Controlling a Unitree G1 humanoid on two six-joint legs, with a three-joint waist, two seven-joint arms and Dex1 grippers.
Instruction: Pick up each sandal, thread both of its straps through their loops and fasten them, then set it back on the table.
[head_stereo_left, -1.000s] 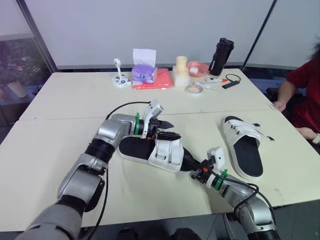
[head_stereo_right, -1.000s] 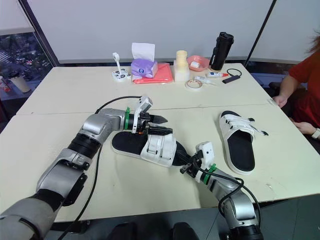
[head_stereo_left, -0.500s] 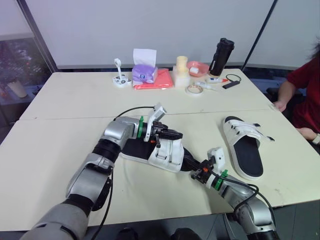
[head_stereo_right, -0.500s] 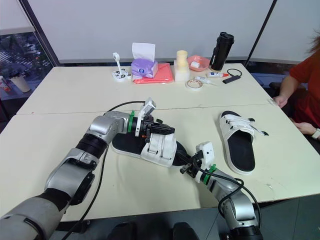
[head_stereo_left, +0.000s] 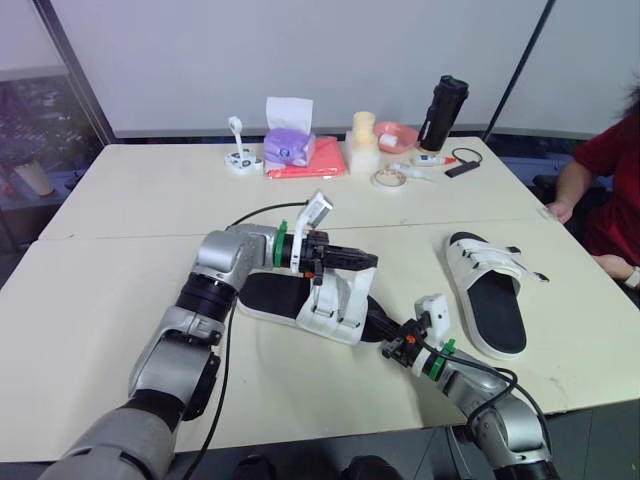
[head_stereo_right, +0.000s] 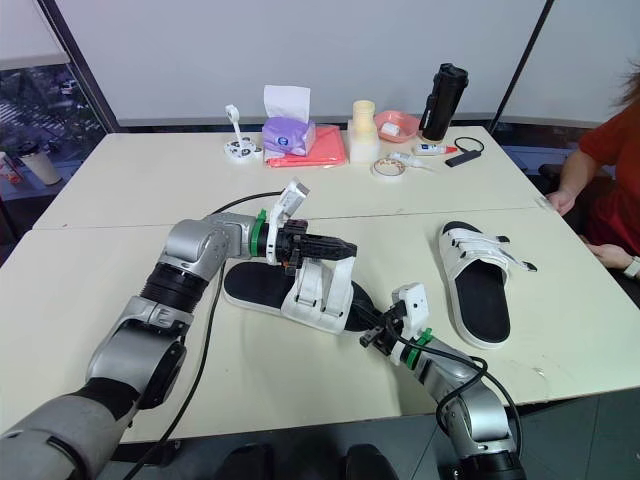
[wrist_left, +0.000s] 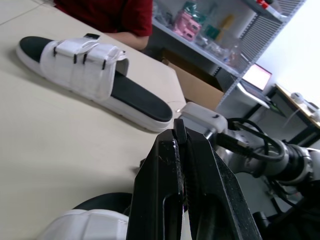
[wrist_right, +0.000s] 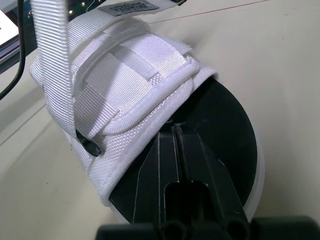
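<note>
Two sandals lie on the table (head_stereo_left: 130, 200): the one being worked sits at the centre of the head view, the other sandal (head_stereo_left: 490, 290) flat toward the right edge, its straps looking closed. The change is at the near sandal (head_stereo_left: 290, 300). A moment ago the left gripper (head_stereo_left: 350, 259) was down on the white upper; now it sits higher and further toward the right of the frame, fingers pinched together on a strap (head_stereo_left: 322, 288) that runs up taut from the upper to the fingertips. In the right wrist view the same strap (wrist_right: 52, 60) rises as a straight white band at the upper left.

The right gripper (head_stereo_left: 388, 338) has not shifted. It is at the toe end, lower right of centre, its fingers (wrist_right: 167, 150) closed with no gap and their tips resting on the black footbed, apparently pinning the sandal rather than gripping it.

By my reading, the strap is now through its loop and drawn out, ready to be fastened. The sandal is still on the table, not lifted. Whether the second strap is already fastened I cannot tell.
</note>
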